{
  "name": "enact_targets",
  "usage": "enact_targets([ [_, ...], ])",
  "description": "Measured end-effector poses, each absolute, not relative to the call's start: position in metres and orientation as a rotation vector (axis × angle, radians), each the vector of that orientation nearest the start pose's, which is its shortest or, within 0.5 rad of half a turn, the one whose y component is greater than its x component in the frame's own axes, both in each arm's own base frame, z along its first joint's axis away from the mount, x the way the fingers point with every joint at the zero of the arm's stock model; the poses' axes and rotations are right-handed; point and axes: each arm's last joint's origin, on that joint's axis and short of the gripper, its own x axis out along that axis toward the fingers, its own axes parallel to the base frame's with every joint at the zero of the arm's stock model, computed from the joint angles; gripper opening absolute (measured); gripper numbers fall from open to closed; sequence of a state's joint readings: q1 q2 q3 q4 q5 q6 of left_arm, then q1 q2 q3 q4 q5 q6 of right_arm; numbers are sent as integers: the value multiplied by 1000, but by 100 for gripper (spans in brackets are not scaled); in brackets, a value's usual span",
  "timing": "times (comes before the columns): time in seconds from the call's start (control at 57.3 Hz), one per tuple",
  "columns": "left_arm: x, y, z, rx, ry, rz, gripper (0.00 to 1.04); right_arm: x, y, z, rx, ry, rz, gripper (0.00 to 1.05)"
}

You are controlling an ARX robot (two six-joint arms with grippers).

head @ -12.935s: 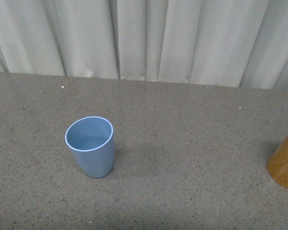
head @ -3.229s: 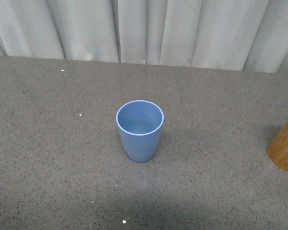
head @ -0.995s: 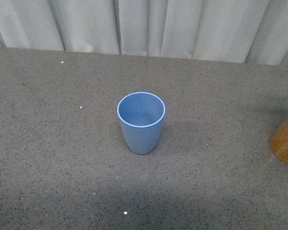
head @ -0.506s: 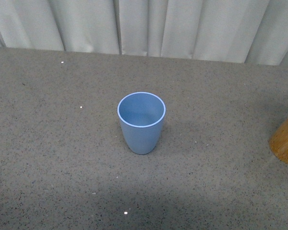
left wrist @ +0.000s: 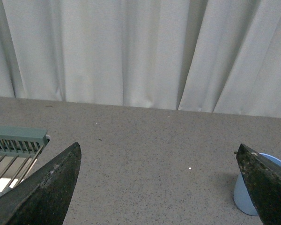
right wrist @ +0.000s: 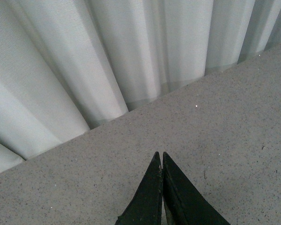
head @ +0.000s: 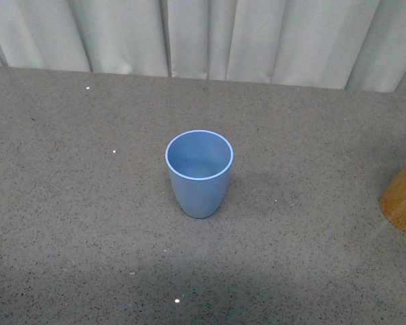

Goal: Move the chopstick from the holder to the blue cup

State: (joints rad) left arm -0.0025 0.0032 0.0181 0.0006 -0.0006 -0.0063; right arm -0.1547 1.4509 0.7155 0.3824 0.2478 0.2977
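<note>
Well, the job has hardly begun. The blue cup [head: 199,177] stands upright in the middle of the grey worktop [head: 68,223] with its mouth facing up. It is empty inside — no stick in it. The holder [head: 402,206] is well apart from the cup, at the right edge of the front view. Only a piece of its wooden side shows, and its top is cut off by the picture. The chopstick cannot be seen in any view, so I cannot tell where it is, which way its thin end points or how its long side lies. I think it may already be in the right pincer, out of sight, but that is only a guess. The left pincer [left wrist: 158,149] is spread wide with nothing between its two dark fingers. The cup peeks out by one finger and a pale green wire rack [left wrist: 16,139] by the other. The right pincer [right wrist: 159,155] is pressed together, tip against tip, and I see nothing caught in it — it faces the white curtain [right wrist: 84,70]. So this is left to do, if I have the stick: carry it over and put it in the cup.
</note>
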Motion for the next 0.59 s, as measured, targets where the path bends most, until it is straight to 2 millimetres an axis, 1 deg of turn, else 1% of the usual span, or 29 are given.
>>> enact_targets([
  [0.227, 97, 0, 169, -6, -15, -2, 98, 296, -51, 218, 279, 284, -440, 1],
  [0.471, 97, 0, 169, -6, -15, -2, 98, 296, -47, 236, 288, 240, -415, 1],
  [0.594, 97, 0, 169, -6, -15, -2, 98, 296, -46, 240, 299, 226, -405, 1],
])
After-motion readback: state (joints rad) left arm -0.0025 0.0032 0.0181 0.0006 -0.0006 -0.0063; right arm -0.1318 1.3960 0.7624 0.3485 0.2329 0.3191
